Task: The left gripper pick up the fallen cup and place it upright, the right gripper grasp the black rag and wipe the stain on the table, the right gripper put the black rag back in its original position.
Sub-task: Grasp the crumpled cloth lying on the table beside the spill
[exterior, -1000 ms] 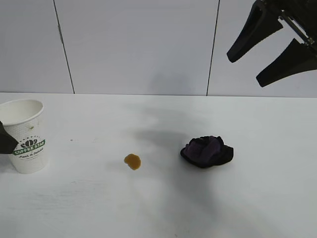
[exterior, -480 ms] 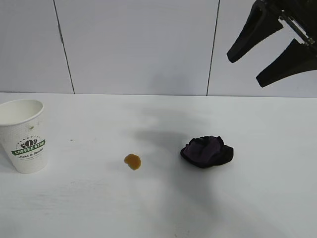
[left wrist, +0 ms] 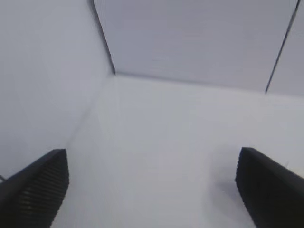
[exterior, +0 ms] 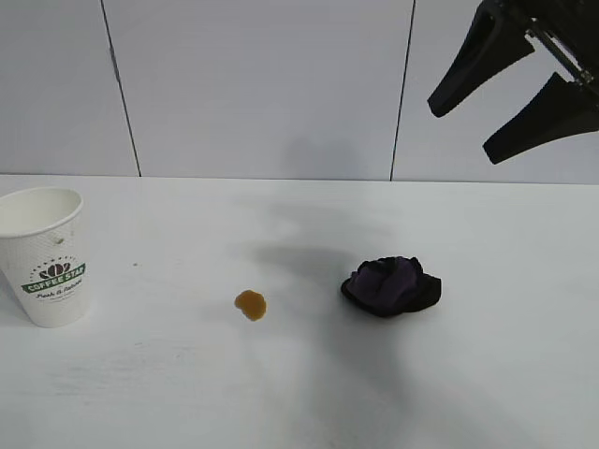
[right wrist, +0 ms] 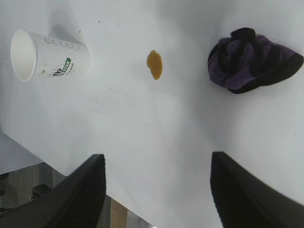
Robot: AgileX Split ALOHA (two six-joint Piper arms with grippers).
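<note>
The white cup with its green band stands upright at the table's left side, and nothing touches it. The brown-orange stain lies near the middle, with the bunched black rag to its right. My right gripper hangs high at the upper right, open and empty, well above the rag. Its wrist view looks down on the cup, the stain and the rag, all beyond its open gripper. My left gripper shows only in its wrist view, wide open over bare tabletop.
Grey wall panels with dark vertical seams close off the table at the back. In the right wrist view the table's edge drops to darker floor below.
The left gripper's black fingertip, beside the cup a second ago, has pulled out of the exterior view to the left. The cup stays standing. The right gripper has not moved.
</note>
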